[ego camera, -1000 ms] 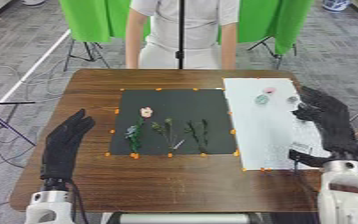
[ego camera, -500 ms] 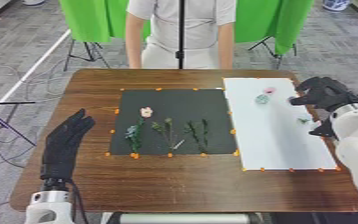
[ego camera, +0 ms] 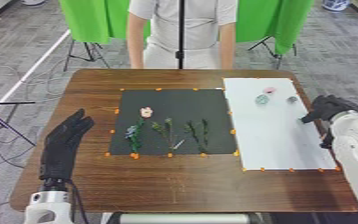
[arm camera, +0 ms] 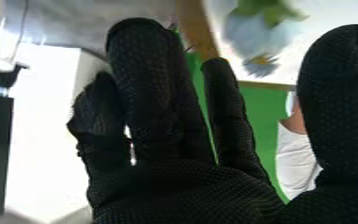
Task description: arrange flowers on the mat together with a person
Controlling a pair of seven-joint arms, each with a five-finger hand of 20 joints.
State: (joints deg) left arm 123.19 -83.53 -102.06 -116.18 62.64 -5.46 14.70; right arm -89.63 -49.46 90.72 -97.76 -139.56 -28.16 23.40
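My left hand point(ego camera: 64, 147) is over the table's left side, its fingers straight. At the white sheet's right edge my right hand point(ego camera: 337, 107) stands open, its thumb side by a small pale flower point(ego camera: 303, 120). In the right wrist view, the right hand point(arm camera: 171, 185) has straight fingers; a pale blue flower point(arm camera: 260, 37) with green lies beyond the gap beside its thumb. The dark mat point(ego camera: 180, 100) carries a pink flower point(ego camera: 146, 112), a bluish flower point(ego camera: 132, 132) and green stems point(ego camera: 196, 134).
On the white sheet point(ego camera: 273, 145) lie a pink flower point(ego camera: 269, 90), a pale green one point(ego camera: 262, 99) and a small grey one point(ego camera: 292, 99). Orange marks line both mats. A person stands across the wooden table point(ego camera: 175, 187), touching none of the flowers.
My right hand has turned from lying along the white sheet's right side, swung over its far right part, then come back nearer and outward. The left hand has not moved.
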